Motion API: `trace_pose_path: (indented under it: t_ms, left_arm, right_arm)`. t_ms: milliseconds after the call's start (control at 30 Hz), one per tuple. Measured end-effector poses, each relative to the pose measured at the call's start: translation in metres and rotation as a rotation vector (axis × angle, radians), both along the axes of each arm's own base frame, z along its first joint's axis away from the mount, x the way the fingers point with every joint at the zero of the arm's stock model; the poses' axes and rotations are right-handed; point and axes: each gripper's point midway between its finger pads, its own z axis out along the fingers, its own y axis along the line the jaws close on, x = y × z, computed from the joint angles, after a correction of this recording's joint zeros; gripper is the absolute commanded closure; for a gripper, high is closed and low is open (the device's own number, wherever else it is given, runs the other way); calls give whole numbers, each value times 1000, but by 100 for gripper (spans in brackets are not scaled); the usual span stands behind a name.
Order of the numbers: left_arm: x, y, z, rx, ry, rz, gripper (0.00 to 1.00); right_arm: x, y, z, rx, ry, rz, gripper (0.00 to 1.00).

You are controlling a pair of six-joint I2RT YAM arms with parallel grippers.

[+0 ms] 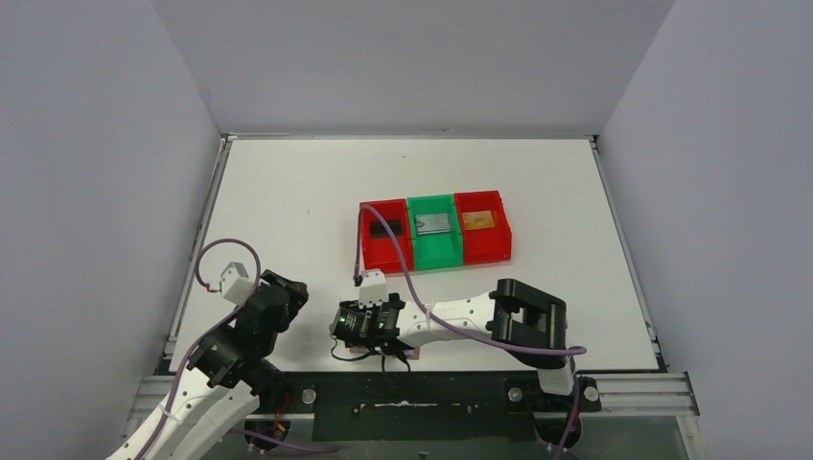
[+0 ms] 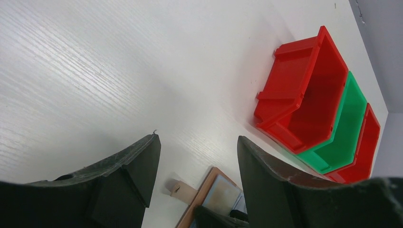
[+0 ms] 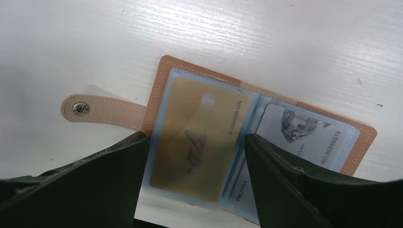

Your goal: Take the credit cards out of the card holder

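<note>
The tan card holder [image 3: 167, 63] lies open on the white table at the near edge, strap tab [image 3: 102, 110] to the left. A gold card [image 3: 199, 118] sits in its left clear pocket, a white-silver card [image 3: 304, 135] in the right one. My right gripper [image 3: 196, 137] is open just above it, fingers either side of the gold card's pocket. My left gripper [image 2: 198, 140] is open and empty, left of the holder [image 2: 216, 190]. A black card [image 1: 385, 228], a silver-grey card [image 1: 433, 223] and a gold card [image 1: 479, 221] lie in the bins.
Three bins stand in a row mid-table: red [image 1: 372, 251], green [image 1: 436, 255], red [image 1: 484, 251]. They also show in the left wrist view, red bin [image 2: 304, 90] nearest. The right arm's purple cable loops over the table toward the bins. Grey walls enclose the table.
</note>
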Motion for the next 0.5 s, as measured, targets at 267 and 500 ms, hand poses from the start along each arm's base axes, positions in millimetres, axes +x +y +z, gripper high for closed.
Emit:
trace_pose_path:
  t_ms: [267, 500]
  left_arm:
    - [0, 0, 0, 0, 0, 0, 41]
    - [0, -1, 0, -4, 1, -5, 41]
  right_arm:
    - [0, 0, 0, -11, 3, 0, 46]
    - [2, 4, 0, 61, 16, 27, 52]
